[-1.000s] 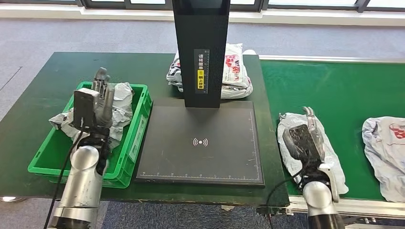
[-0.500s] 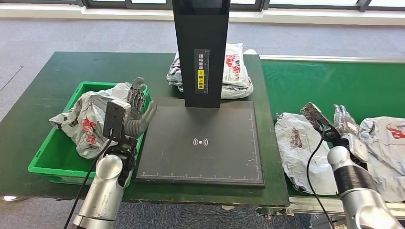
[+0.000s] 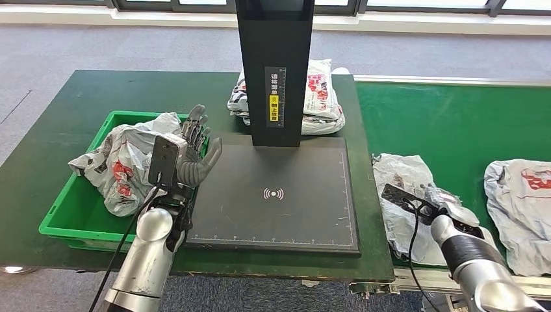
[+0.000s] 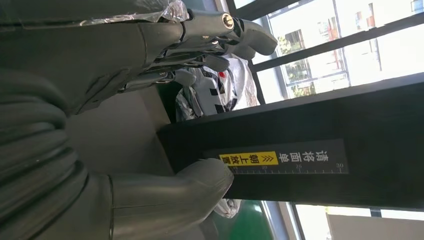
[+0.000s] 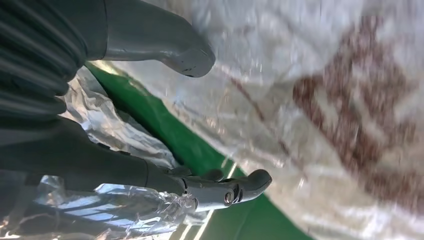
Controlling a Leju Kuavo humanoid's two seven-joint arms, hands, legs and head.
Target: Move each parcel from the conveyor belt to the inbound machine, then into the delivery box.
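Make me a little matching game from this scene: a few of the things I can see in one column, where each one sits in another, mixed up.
Things
1. crumpled parcel
2. left hand
3. right hand
4. parcel stack

Places
A. behind the black pillar
B. in the green crate
C. over a parcel on the belt
D. raised between crate and scanner plate

Pairs: 1-B, 2-D, 3-C, 4-A
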